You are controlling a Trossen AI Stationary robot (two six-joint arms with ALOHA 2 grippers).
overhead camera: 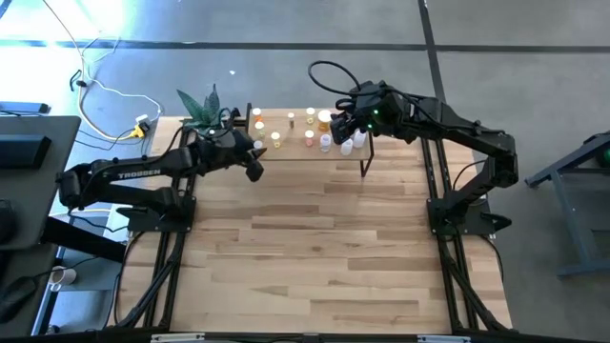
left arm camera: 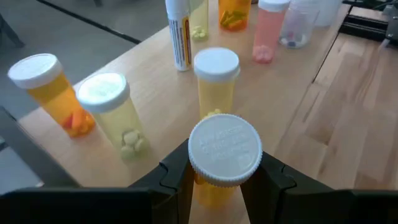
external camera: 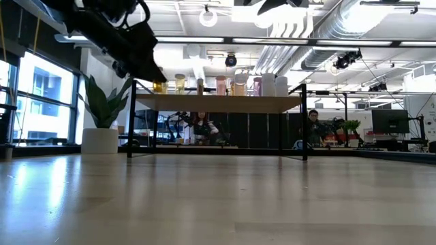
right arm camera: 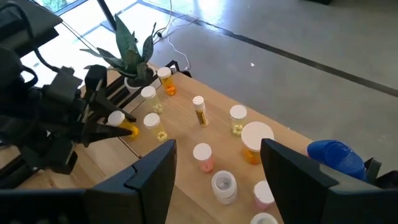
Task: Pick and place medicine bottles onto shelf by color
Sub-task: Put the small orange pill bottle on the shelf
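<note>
Left gripper [left arm camera: 224,180] clamped on upright orange bottle [left arm camera: 222,163], centre-bottom of frame, shelf [left arm camera: 155,99] yellow vials just beyond; right gripper [right arm camera: 214,165] open, empty, above shelf's right end

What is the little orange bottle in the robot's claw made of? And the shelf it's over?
The orange bottle, clamped in the left gripper, looks like see-through amber plastic: light glows through it. Its white cap seems matte plastic, with a ridged edge and raised lettering. The shelf looks like pale wood with a smooth finish and faint grain, on thin dark legs, probably metal.
</note>
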